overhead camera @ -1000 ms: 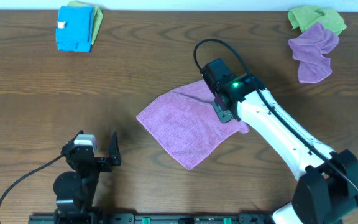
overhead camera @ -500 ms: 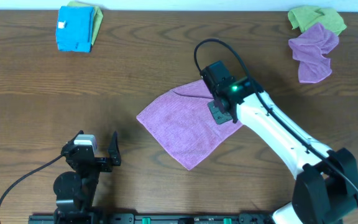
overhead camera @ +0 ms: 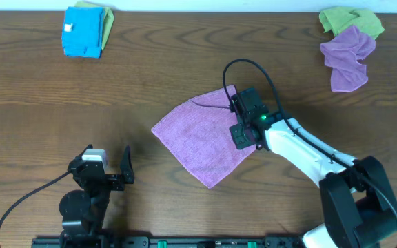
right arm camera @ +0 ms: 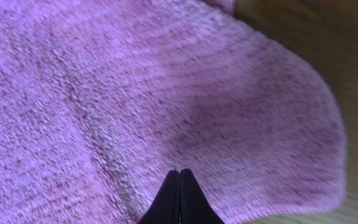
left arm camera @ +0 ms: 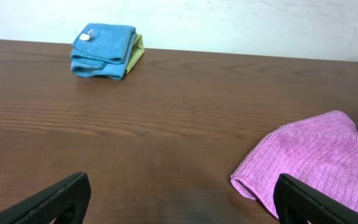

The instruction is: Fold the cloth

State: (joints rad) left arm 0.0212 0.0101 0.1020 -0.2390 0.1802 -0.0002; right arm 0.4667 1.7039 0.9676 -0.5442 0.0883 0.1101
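The mauve-purple cloth (overhead camera: 198, 141) lies spread flat like a diamond in the middle of the wooden table. My right gripper (overhead camera: 242, 136) is down on its right corner area. In the right wrist view the black fingers (right arm camera: 179, 171) are pressed together on the fuzzy cloth (right arm camera: 135, 81), and a small ridge of fabric runs into their tips. The cloth's rounded corner lies just beyond them. My left gripper (overhead camera: 107, 157) rests near the front left edge, open wide with nothing in it (left arm camera: 182, 196). The cloth's left corner (left arm camera: 316, 155) lies ahead of its right finger.
A folded bright blue cloth (overhead camera: 83, 31) on a green one sits at the back left and shows in the left wrist view as the blue cloth (left arm camera: 101, 50). A crumpled green cloth (overhead camera: 353, 19) and a lavender cloth (overhead camera: 349, 55) lie at the back right.
The right gripper's jaws have closed on the cloth's right corner area, and the arm has drawn slightly toward the front. The cloth's right corner is now hidden under the arm. The left arm stayed still.
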